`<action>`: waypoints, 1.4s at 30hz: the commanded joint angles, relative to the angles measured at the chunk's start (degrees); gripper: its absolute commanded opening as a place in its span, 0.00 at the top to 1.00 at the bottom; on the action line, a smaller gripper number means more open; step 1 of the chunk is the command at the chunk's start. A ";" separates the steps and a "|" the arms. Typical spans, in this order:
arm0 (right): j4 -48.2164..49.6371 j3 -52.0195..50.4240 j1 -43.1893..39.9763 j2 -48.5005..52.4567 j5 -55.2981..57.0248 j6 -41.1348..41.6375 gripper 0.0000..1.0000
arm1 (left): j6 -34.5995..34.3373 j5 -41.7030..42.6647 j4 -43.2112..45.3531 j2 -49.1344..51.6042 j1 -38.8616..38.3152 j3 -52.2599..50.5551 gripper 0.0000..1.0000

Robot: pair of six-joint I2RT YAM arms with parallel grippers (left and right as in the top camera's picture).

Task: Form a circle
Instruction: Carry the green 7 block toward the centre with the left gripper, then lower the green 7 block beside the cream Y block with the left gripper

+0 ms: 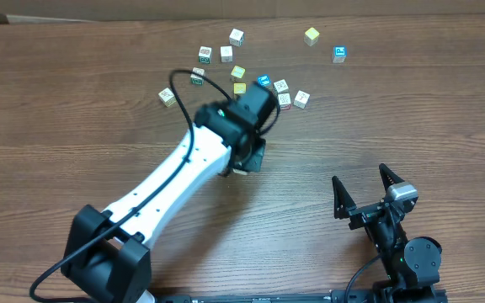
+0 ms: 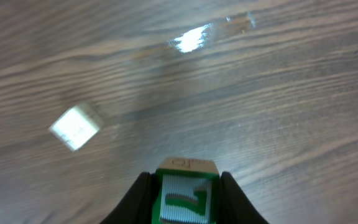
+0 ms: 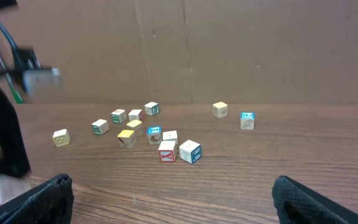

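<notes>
My left gripper (image 2: pixel 185 186) is shut on a small cube (image 2: pixel 185 198) with a green-framed printed face and a tan top, held well above the wood. From overhead this gripper (image 1: pixel 247 160) hangs near the table's middle, below the cube group. No closed circle of cubes shows. The nearest cubes, a blue-faced one (image 1: pixel 263 82), a red-printed one (image 1: pixel 285 100) and a whitish one (image 1: pixel 301 99), lie in a loose arc. My right gripper (image 1: pixel 363 183) stands wide open at the near right with nothing between its fingers (image 3: pixel 42 199).
More loose cubes are scattered at the back: a white one (image 1: pixel 236 36), a yellow one (image 1: pixel 311 35), a blue one (image 1: pixel 339 54) and one far left (image 1: pixel 167 97). A blurred pale cube (image 2: pixel 74 127) lies ahead-left of the left gripper. A cardboard wall (image 3: pixel 229 50) backs the table.
</notes>
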 commanded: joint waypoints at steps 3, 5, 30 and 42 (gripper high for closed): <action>0.26 -0.57 -0.28 -0.46 0.09 -0.26 0.00 | -1.40 -0.42 10.47 0.28 -1.11 -8.37 0.84; 0.24 -0.57 -0.28 -0.46 0.09 -0.26 0.00 | -1.40 -2.03 14.86 0.31 -1.11 -10.73 0.86; 0.24 -0.57 -0.28 -0.46 0.09 -0.26 0.00 | 15.69 -7.65 12.07 0.33 -0.70 -10.73 0.95; 0.26 -0.57 -0.28 -0.44 0.09 -0.26 0.00 | 19.34 -5.77 14.93 0.33 0.44 -13.70 0.96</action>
